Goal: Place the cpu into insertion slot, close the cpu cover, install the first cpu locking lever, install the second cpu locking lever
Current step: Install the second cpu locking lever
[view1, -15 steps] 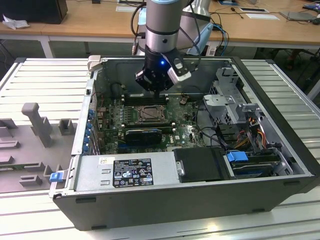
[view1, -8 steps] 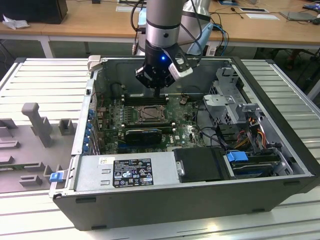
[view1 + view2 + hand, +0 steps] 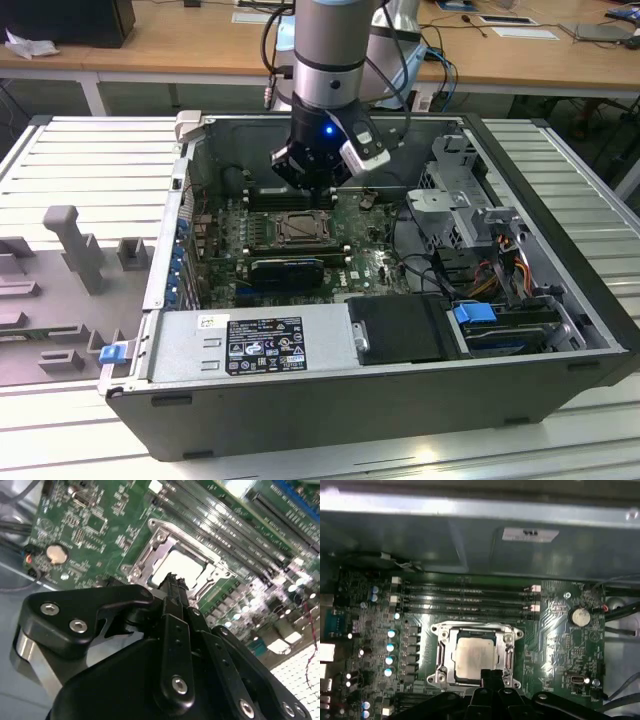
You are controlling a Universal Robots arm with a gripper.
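My gripper [image 3: 492, 676] hangs over the insertion slot [image 3: 476, 655], open air above it; memory slots [image 3: 465, 597] crowd the board toward the case wall [image 3: 470, 540]; in the exterior view, drive cage [image 3: 465, 200] at 3 o'clock, black card [image 3: 285, 268] at 6.

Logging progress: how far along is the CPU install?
Done: the cpu sits in the insertion slot, with the cpu cover down around it. In hand: the gripper hovers shut at the slot's edge, holding nothing. Left: whether either locking lever is latched can't be judged.
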